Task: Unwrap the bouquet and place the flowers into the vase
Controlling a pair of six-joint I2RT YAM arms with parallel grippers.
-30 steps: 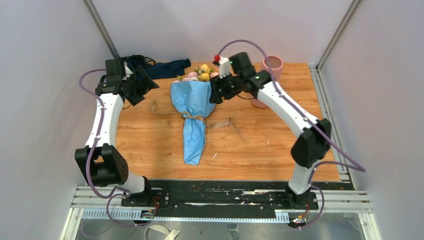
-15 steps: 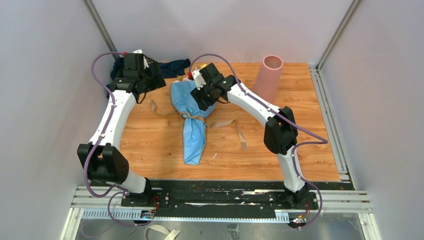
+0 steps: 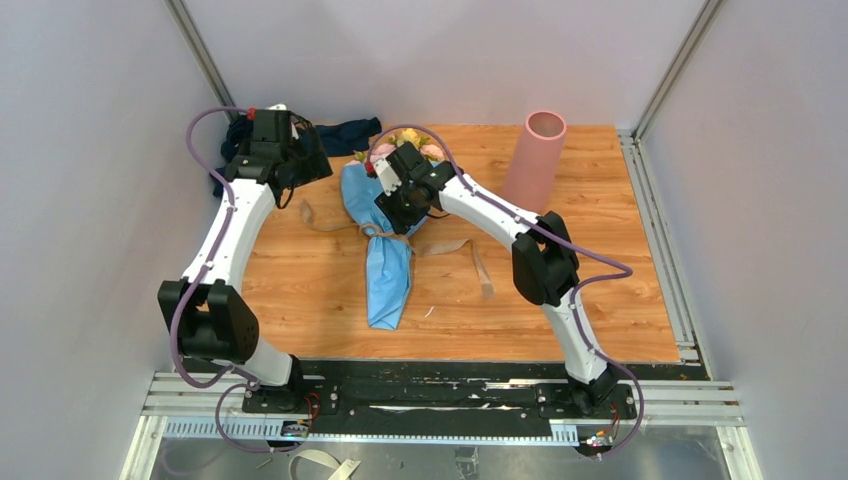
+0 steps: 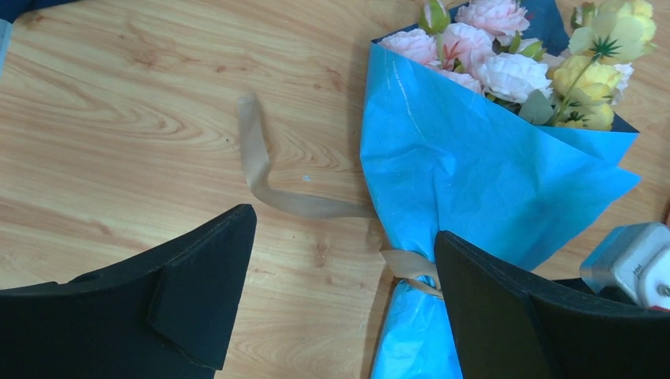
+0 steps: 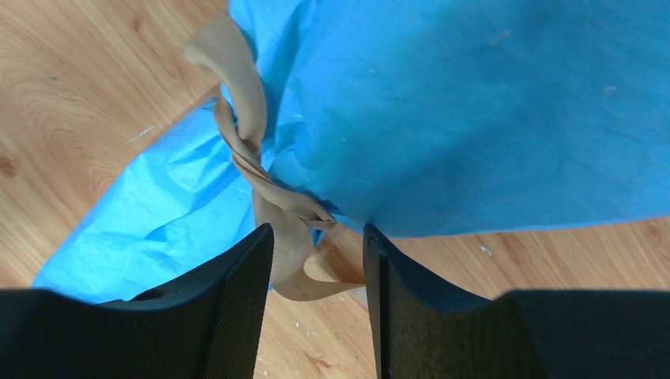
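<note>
From above, the big change is the right arm. A second ago it was higher up, over the flower end of the bouquet. It has since swung left and folded at the elbow, so the right gripper [image 3: 392,218] now points down at the tied waist of the bouquet [image 3: 388,270] in the middle of the table [image 3: 300,290]. The vase stands upright, well apart from it. The left arm reaches into the upper left, with the left gripper [image 3: 308,172] hanging just left of the blue paper [image 3: 362,195] and near the navy cloth [image 3: 345,132]. The bouquet lies fully wrapped, its flowers [image 3: 405,145] toward the top of the frame. To my eye the untying is only being started, and nothing is undone yet.

In the left wrist view, the two fingers [image 4: 201,292] are spread wide with only bare wood, some ribbon and the edge of the paper between them. A tail of the tan ribbon [image 4: 261,170] curls across the centre left, and the blooms sit in the upper right.

In the right wrist view, the fingers [image 5: 237,308] have drawn in to a narrow gap at the bottom of the frame. A loop of ribbon just below the knot [image 5: 272,185] sits in that gap. I can't tell whether they are pinching it yet or only standing either side of it.
</note>
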